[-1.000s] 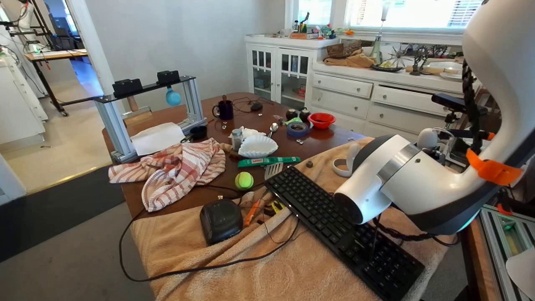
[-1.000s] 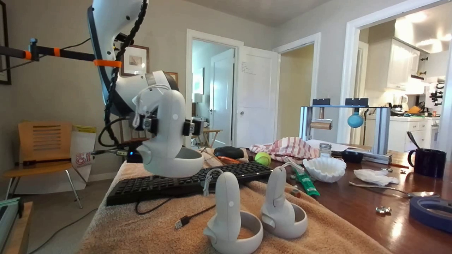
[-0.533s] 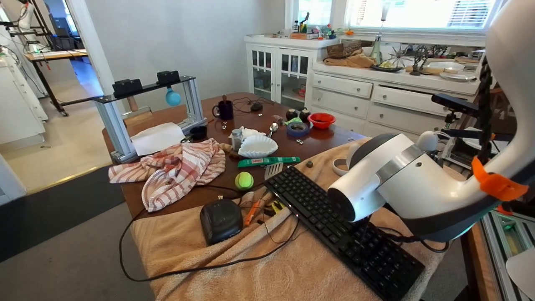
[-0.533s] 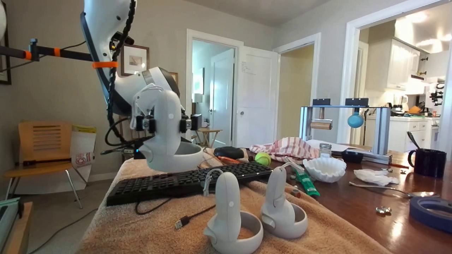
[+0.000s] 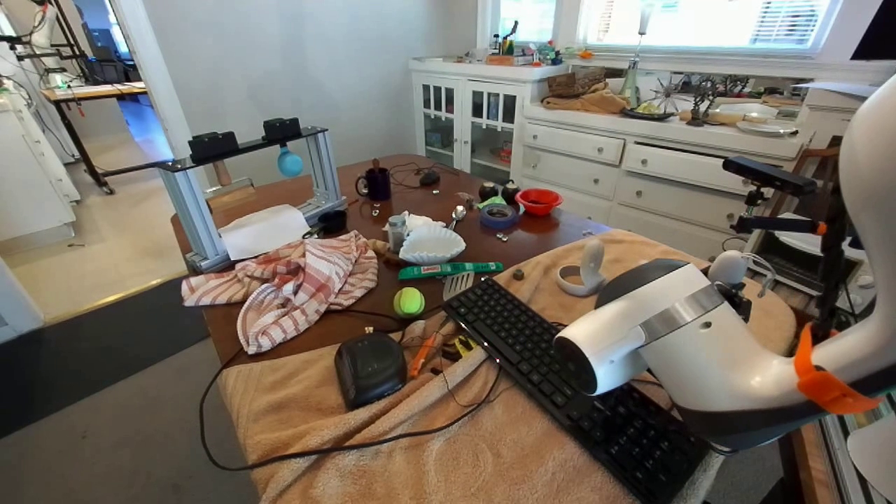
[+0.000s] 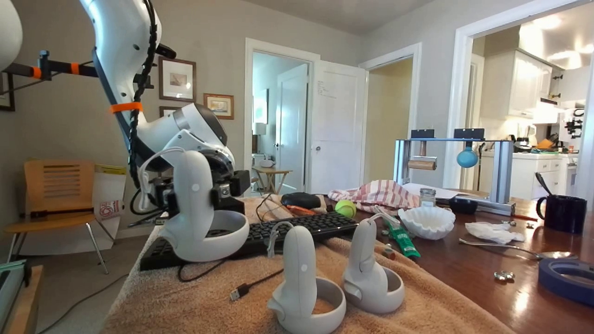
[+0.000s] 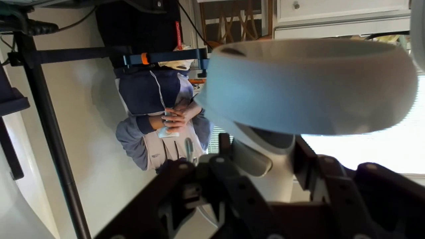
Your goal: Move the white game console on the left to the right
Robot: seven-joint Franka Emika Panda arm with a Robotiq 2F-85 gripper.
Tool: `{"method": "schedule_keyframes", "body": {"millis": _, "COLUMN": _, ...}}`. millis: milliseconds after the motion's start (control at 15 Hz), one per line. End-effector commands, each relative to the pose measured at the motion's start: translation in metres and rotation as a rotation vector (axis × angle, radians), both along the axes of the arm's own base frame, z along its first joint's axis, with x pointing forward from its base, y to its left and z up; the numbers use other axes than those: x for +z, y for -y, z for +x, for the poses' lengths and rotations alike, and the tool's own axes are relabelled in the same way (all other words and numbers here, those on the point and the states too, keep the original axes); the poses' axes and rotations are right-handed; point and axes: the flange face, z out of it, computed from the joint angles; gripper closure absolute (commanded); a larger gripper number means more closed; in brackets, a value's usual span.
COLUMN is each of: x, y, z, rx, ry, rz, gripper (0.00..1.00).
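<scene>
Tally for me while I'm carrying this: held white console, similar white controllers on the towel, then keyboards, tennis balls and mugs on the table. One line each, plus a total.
Held white console: 1
Similar white controllers on the towel: 2
Keyboard: 1
Tennis ball: 1
Mug: 1
Total: 6

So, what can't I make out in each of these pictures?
White game console: ring hidden behind the robot arm in an exterior view.
Person: face hidden behind the gripper in the wrist view.
Writing on the door: too small to read in an exterior view.
Blue tape roll: cut off by right edge in an exterior view.
Dark mug: in both exterior views, walls hide the lower inside.
</scene>
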Motion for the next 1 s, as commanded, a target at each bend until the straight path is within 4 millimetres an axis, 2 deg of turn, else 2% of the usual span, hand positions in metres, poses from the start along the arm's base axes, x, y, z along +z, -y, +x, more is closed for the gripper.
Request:
{"method": "schedule_keyframes", "body": {"millis": 0, "x": -0.001, "y": 0.001, "z": 0.0, "rx": 0.0, "ry": 0.001, "rz": -0.005, "gripper": 0.54}}
{"method": "schedule_keyframes", "body": {"millis": 67, "x": -0.001, "y": 0.002, "z": 0.0, "rx": -0.001, "ry": 0.002, "rz": -0.007, "gripper": 0.79}}
{"method": "schedule_keyframes", "body": {"millis": 267, "x": -0.006, "y": 0.004, "z": 0.007, "rx": 0.001, "ry": 0.063, "rz": 0.061, "gripper": 0.79}}
{"method": "schedule_keyframes", "body": {"millis": 933, "x": -0.025, "y": 0.028, "z": -0.005, "rx": -0.007, "ry": 0.127, "rz": 0.175, "gripper": 0.79}}
